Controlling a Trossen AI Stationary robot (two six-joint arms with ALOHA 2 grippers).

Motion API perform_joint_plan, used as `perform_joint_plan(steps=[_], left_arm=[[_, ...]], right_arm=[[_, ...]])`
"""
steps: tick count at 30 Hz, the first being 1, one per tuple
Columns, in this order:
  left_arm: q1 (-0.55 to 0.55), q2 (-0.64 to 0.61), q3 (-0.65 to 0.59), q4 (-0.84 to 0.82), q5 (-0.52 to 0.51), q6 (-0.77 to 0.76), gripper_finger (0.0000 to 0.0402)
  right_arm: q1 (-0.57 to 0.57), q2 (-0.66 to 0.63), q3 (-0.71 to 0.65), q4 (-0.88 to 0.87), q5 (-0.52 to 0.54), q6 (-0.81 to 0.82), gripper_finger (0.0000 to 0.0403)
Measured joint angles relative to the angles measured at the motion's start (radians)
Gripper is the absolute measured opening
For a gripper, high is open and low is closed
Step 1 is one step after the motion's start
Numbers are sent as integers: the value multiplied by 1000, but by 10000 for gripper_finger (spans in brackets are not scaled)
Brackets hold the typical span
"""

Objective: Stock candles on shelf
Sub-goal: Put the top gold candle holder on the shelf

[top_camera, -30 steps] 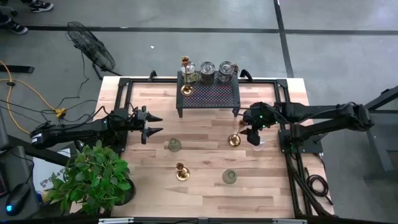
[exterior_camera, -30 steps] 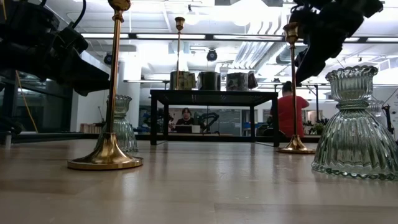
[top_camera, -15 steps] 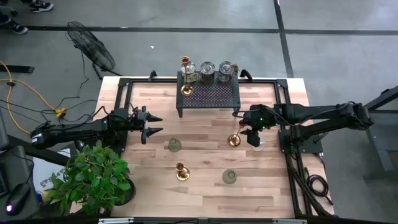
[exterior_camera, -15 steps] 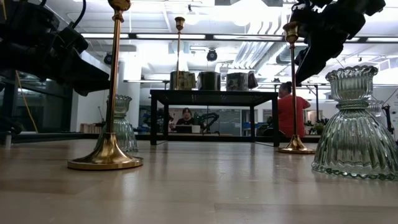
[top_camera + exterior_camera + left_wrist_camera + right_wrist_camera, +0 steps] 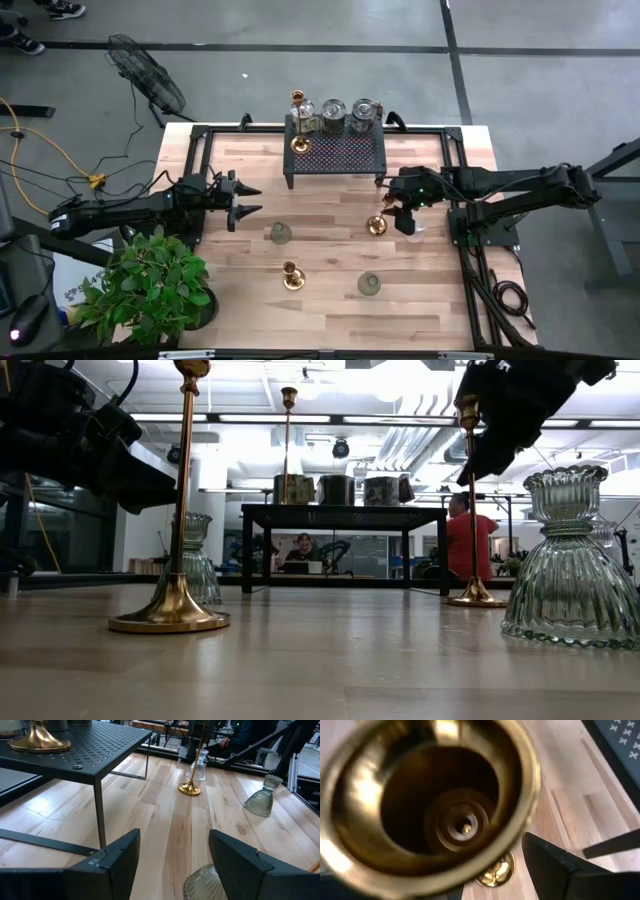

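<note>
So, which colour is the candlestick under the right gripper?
Shiny brass gold candlestick; the low view shows it best.

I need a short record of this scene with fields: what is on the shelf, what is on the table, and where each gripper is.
shelf: black mesh stand at the far middle of the table
on shelf: one brass candlestick and three jar candles
on table: two brass candlesticks, several glass candles
right gripper: at the top of the brass candlestick on the right, fingers open around it
left gripper: open, waiting at the left side, holding nothing
other: potted plant at the near left corner
</note>
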Motion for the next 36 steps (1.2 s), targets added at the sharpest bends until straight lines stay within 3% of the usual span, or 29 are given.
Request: perform_joint_plan(steps=[9,27,36], left_arm=[[0,0,0,0,0,0,230],[0,0,0,0,0,0,230],[0,0,0,0,0,0,230]], right_arm=[[0,0,0,9,-2,7,168],[-1,0,0,7,-32,4,17],[-1,0,0,20,-39,0,11]])
